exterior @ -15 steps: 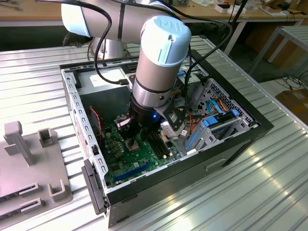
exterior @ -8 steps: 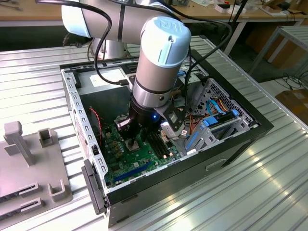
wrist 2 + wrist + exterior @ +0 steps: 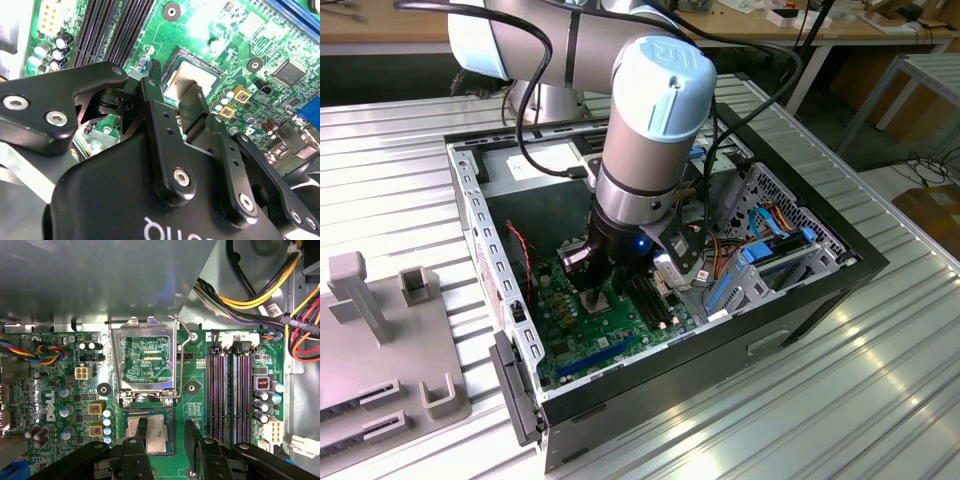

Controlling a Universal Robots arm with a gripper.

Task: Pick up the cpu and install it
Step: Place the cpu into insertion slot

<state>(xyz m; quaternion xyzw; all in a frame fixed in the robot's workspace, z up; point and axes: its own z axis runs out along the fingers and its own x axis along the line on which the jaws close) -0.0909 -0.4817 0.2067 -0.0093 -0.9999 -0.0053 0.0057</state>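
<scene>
The small, flat, square silver-grey cpu (image 3: 156, 434) lies in the socket on the green motherboard (image 3: 55, 390), just beside the hinged metal socket frame (image 3: 116, 365), which stands open. My black claw (image 3: 167, 429) hangs close over the chip. Its fingers (image 3: 141, 432) are partly open and, as far as I see, grip nothing. I judge I should hold the claw square to the socket, move slowly and never push sideways, because such a socket is probably delicate.
</scene>
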